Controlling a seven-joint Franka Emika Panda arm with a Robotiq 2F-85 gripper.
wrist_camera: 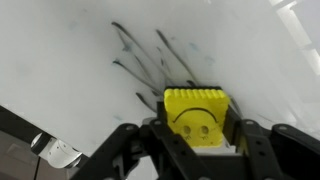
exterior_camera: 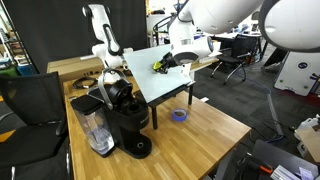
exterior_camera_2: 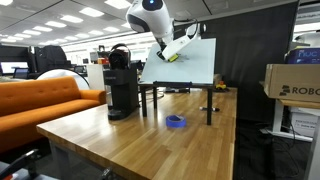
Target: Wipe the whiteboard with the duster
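One yellow duster (wrist_camera: 196, 118), jaws clamped on it, against one whiteboard (wrist_camera: 70, 60). Dark strokes (wrist_camera: 150, 62) at its 11 o'clock, perhaps five. One blue tape roll (exterior_camera: 180, 115) on the surface (exterior_camera: 215, 135).

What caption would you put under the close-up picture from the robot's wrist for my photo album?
The tool grips a yellow smiley-faced duster at the whiteboard, beside dark scribbles.

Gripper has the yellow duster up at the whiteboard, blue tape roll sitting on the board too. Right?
One slip: the blue tape roll lies on the wooden table below the whiteboard, not on it, as both exterior views show. The rest holds: the gripper is shut on the duster at the whiteboard.
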